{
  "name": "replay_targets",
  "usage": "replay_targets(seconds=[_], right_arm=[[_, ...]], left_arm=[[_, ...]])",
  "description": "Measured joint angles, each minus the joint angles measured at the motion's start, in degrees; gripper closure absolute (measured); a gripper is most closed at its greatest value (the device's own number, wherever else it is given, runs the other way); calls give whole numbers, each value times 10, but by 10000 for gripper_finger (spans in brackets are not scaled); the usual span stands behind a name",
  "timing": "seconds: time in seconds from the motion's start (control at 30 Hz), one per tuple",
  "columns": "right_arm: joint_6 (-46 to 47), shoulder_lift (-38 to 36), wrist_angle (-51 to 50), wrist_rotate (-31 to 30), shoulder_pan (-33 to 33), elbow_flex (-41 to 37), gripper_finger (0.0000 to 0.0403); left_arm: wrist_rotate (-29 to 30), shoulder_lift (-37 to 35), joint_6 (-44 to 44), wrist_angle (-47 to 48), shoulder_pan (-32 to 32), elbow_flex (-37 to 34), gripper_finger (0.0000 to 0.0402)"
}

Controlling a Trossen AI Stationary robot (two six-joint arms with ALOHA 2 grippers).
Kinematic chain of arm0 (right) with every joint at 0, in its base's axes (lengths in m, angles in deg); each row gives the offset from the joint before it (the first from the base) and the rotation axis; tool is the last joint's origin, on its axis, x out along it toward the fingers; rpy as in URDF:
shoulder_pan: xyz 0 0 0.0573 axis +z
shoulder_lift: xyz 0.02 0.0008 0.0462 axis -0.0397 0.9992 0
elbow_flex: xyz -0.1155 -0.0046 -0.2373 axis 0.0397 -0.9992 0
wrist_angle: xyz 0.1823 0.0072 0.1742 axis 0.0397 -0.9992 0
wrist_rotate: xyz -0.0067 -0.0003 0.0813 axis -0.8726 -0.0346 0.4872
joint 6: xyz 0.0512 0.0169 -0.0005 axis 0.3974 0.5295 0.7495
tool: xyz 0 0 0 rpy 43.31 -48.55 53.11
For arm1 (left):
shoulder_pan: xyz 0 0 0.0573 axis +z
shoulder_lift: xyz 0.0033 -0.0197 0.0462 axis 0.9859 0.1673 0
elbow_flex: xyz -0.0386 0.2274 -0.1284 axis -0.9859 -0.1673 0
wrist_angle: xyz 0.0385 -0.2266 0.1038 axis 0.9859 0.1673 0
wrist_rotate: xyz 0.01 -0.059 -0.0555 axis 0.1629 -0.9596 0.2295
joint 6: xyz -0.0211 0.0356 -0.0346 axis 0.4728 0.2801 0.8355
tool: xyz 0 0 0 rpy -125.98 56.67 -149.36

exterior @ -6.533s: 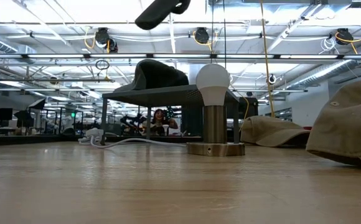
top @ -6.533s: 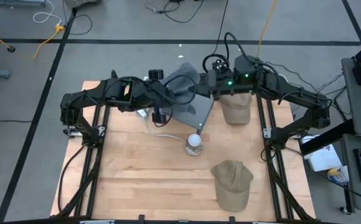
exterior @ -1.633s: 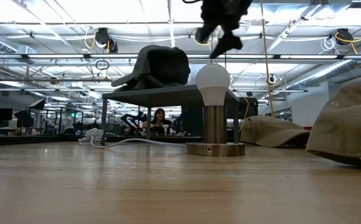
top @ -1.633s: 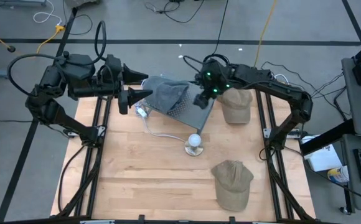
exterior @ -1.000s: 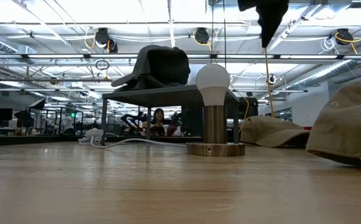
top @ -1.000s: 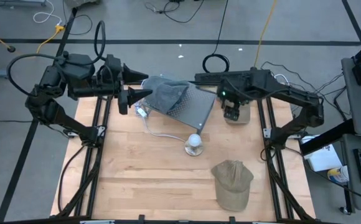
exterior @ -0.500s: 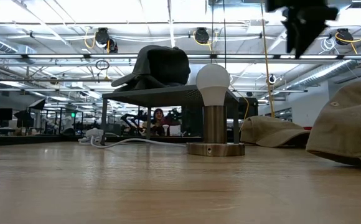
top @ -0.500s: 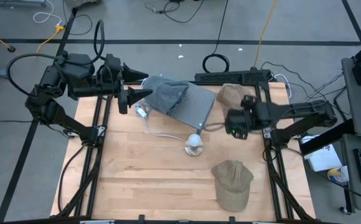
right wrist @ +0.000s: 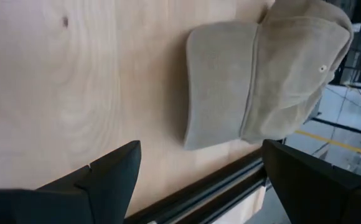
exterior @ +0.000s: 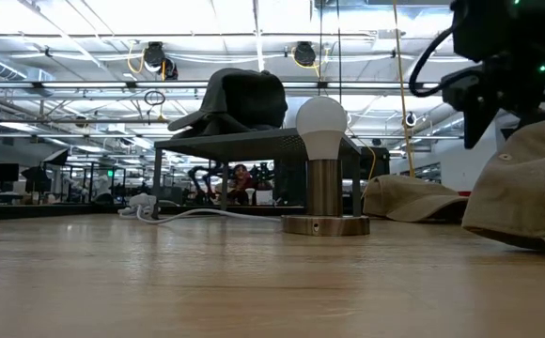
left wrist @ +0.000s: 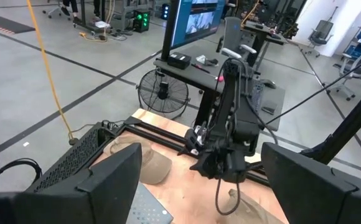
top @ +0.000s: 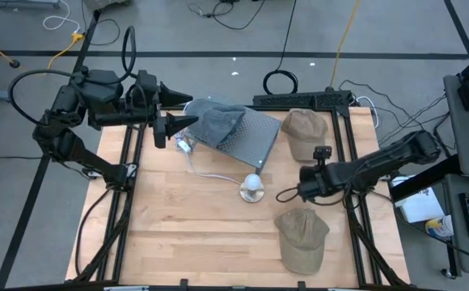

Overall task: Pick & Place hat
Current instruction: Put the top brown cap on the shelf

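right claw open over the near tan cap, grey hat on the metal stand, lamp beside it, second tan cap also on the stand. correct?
Two things are off: the second tan cap lies on the wooden table beside the metal stand, not on it, as the high view shows. And the right claw is open short of that cap, not over the near one. The rest holds: grey hat on the stand, lamp beside it.

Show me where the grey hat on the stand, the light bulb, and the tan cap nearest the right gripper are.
grey hat [top: 218, 123], high view, on its crown
light bulb [top: 253, 182], high view, on its white globe
tan cap [top: 302, 236], high view, on its crown

One hat [top: 220, 123] on the platform [top: 251, 139], another [top: 304, 133] right of it, a third [top: 302, 236] nearest the front edge.
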Motion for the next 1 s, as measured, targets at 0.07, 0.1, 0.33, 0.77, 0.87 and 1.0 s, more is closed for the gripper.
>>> replay_targets(seconds=[0.07,0.1,0.33,0.77,0.87,1.0], right_arm=[[-1,8,1,-2,-11,0,74],[-1,10,1,-2,-17,0,74],[-28,13,65,2,-65,1,74],[-136,32,195,-3,-186,-38,74],[-143,58,197,-3,-215,-38,74],[-157,102,207,-15,-240,-39,74]], left_arm=[[0,0,0,0,0,0,67],[0,0,0,0,0,0,66],[0,0,-1,0,0,0,72],[-16,0,-2,5,0,0,74],[-16,0,-3,6,0,0,69],[-16,0,-3,6,0,0,73]])
